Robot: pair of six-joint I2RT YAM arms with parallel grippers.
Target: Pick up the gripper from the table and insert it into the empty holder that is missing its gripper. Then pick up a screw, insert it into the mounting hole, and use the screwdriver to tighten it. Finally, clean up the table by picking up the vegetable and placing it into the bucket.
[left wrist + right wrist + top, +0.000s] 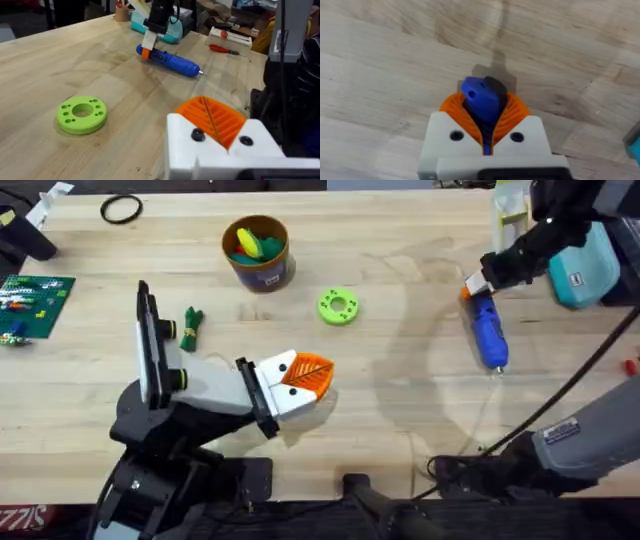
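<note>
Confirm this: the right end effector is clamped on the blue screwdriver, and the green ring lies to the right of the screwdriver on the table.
One thing is wrong. In the overhead view the green ring lies to the left of the screwdriver, toward the bucket, not to its right. The right end effector is indeed shut on the screwdriver's blue end.

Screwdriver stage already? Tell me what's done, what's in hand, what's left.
Looks done: the orange finger sits in the holder. In hand: the right gripper is shut on the screwdriver, which lies on the table. Whether a screw is in, I cannot tell. Left: tightening, then the vegetable into the bucket.
</note>
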